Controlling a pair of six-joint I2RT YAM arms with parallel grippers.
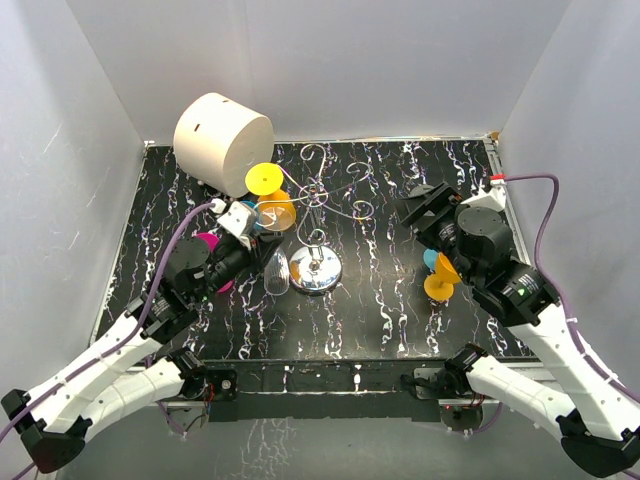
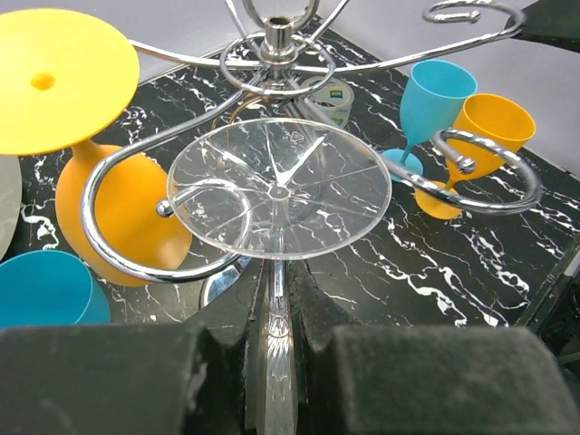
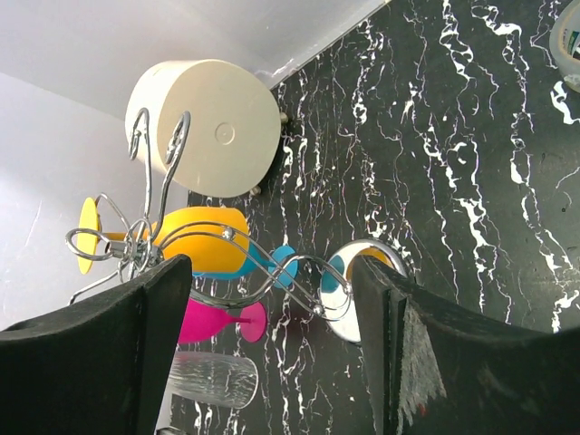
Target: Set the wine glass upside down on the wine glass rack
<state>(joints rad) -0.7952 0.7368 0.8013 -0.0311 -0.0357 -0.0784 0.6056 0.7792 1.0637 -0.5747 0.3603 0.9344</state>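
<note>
1. While the left claw (image 2: 276, 326) is clenching the stem of the clear wine glass (image 2: 279, 188), the glass is standing foot-up and bowl-down. It is hanging above the desk (image 1: 400, 300), just in front of the wine glass rack (image 2: 278, 36).
2. In the left wrist view the clear foot is overlapping a curled wire arm (image 2: 91, 208) of the rack. Whether the two are touching cannot be told, and the stem is not yet sitting inside any curl.
3. The right claw (image 3: 272, 265) is hanging released and empty, well apart on the far side of the rack.
4. An orange glass with a yellow foot (image 2: 118, 213) is already hanging inverted on the rack, just beside the clear glass.
5. Hazard A: the foot is probably running off-line with the curl's opening. Pushing forward would be driving the disc into the wire, twisting the glass in the grip or shoving the rack on its chrome base (image 1: 315, 270).
6. Hazard B: drifting sideways would be knocking the orange glass and possibly unhooking it.
7. Hazard C: letting go before the stem is resting in the curl would be dropping the glass onto the desk.
</note>
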